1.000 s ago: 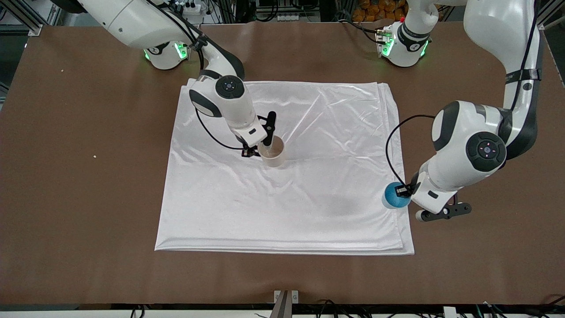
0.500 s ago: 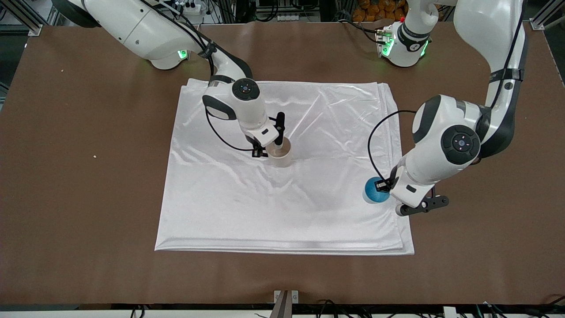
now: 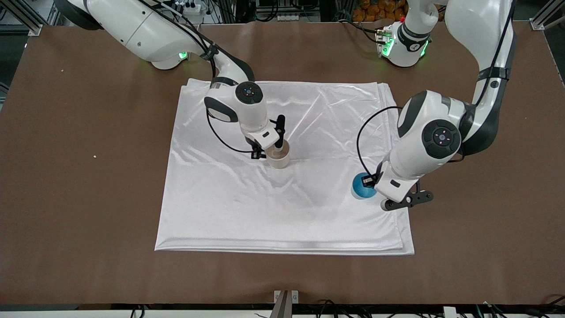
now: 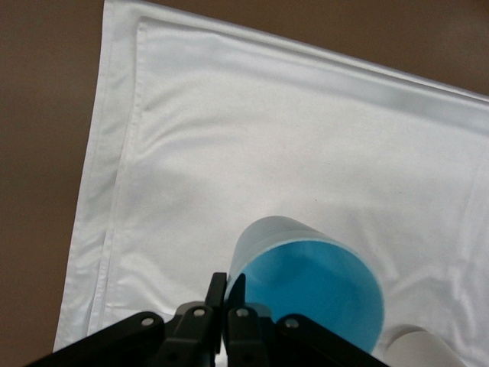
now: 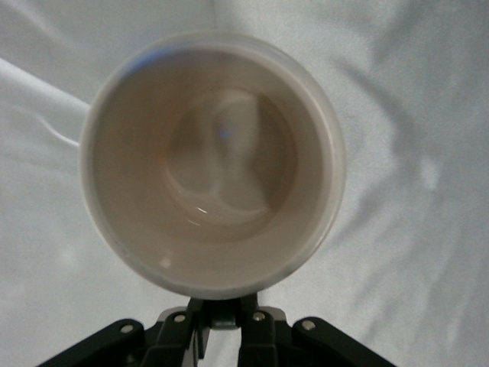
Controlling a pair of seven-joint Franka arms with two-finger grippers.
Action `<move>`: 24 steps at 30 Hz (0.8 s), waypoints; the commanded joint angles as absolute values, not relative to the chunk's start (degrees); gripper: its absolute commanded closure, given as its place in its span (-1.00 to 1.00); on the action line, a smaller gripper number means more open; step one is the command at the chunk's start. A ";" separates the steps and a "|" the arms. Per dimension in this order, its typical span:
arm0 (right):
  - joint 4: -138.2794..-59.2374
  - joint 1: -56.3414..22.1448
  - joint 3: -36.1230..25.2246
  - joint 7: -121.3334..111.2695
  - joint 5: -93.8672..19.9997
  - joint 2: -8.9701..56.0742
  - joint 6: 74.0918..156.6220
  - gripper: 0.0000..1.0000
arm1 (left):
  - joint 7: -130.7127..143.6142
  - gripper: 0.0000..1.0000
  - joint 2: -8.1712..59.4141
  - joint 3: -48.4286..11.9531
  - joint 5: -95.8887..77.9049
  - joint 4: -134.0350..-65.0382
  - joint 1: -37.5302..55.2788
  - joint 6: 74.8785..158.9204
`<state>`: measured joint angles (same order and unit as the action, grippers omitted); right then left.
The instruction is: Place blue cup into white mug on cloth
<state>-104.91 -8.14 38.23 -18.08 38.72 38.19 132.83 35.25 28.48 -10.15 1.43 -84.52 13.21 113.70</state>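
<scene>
Mid-frame, the right hand (image 3: 265, 154) is clamped on the empty cream-white cylindrical mug's (image 3: 279, 158) handle. Lower right, the left hand (image 3: 369, 181) grips the empty light-blue tapered cup (image 3: 359, 189) over the shiny white cloth (image 3: 282, 207).

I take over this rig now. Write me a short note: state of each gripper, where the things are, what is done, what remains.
Left gripper: shut on the rim of the blue cup, held over the cloth at the left arm's end.
Right gripper: shut on the white mug, which is on the middle of the cloth.
Done: both are gripped, mug in place.
Left: carry the cup over the mug, lower it in, release.
</scene>
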 commanded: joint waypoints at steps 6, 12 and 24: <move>-103.54 -8.79 38.14 -16.26 40.52 38.85 131.75 -0.87 | 37.97 1.00 27.60 -9.84 0.70 -85.17 15.03 113.03; -103.27 -7.56 38.76 -14.59 40.17 37.62 130.78 -1.00 | 39.19 1.00 27.77 -9.84 0.70 -85.17 15.64 113.03; -103.80 -5.62 39.55 -12.14 37.80 26.64 125.95 -1.00 | 42.97 1.00 27.86 -9.76 1.14 -85.17 20.03 113.03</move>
